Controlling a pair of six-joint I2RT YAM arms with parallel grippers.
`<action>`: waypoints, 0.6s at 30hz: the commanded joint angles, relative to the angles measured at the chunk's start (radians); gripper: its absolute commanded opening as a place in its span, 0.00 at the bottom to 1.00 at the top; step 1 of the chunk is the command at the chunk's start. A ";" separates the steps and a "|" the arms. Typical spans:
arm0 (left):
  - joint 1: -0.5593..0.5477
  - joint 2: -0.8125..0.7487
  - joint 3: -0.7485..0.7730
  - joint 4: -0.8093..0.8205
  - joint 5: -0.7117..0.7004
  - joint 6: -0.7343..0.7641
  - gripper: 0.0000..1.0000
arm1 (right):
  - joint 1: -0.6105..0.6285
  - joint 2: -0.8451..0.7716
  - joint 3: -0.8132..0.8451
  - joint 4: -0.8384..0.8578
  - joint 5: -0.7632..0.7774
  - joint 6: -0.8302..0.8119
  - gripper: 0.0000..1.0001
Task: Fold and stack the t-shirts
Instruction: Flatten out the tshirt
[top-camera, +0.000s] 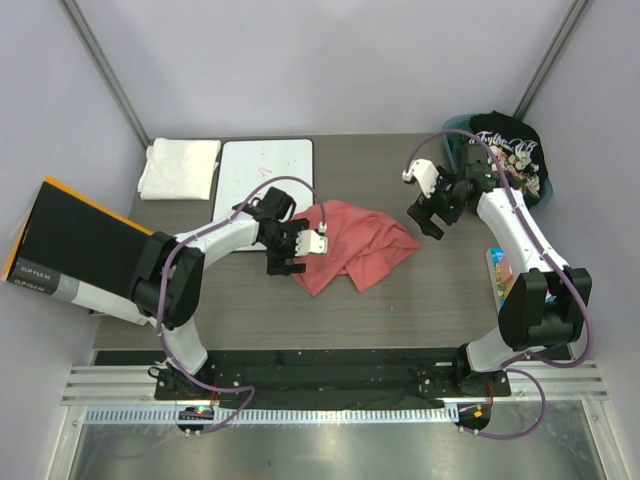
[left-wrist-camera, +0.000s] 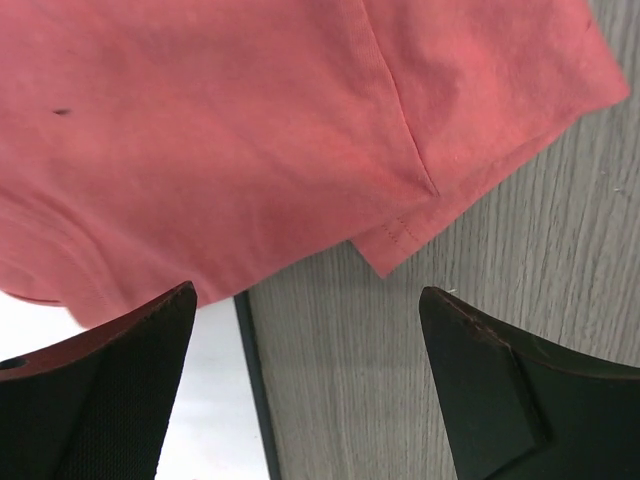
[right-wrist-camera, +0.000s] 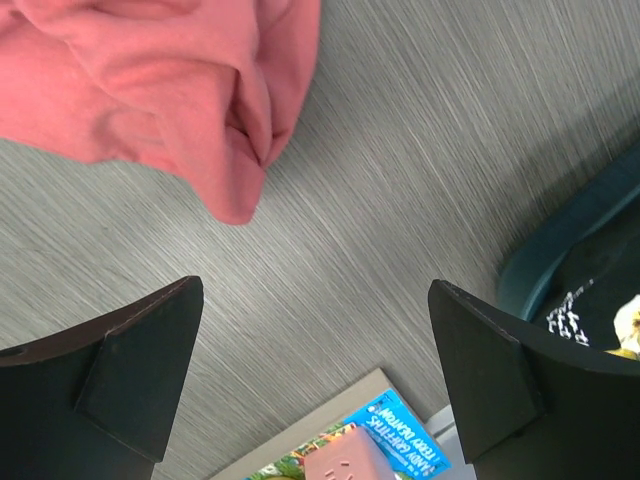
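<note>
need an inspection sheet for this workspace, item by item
surface: grey wood-grain table, no spills seen
job's things: red shirt crumpled mid-table; white shirt folded, far left; black shirt in the bin, far right
clutter: whiteboard beside the white shirt; picture book at the right edge; black box off the left side
hands: left hand open at the red shirt's left edge; right hand open, right of that shirt; neither holds anything
cables: purple cable along each arm, no snag seen
surroundings: white walls, metal posts
</note>
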 joint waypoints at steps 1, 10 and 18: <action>0.005 -0.058 -0.058 0.119 -0.014 0.004 0.93 | 0.031 -0.042 0.007 0.022 -0.047 0.004 1.00; -0.009 -0.026 -0.094 0.295 -0.068 -0.088 0.92 | 0.034 -0.045 0.022 0.056 -0.018 0.031 1.00; -0.009 -0.167 -0.043 -0.018 0.107 -0.015 0.92 | 0.035 -0.052 -0.010 0.077 0.011 0.001 1.00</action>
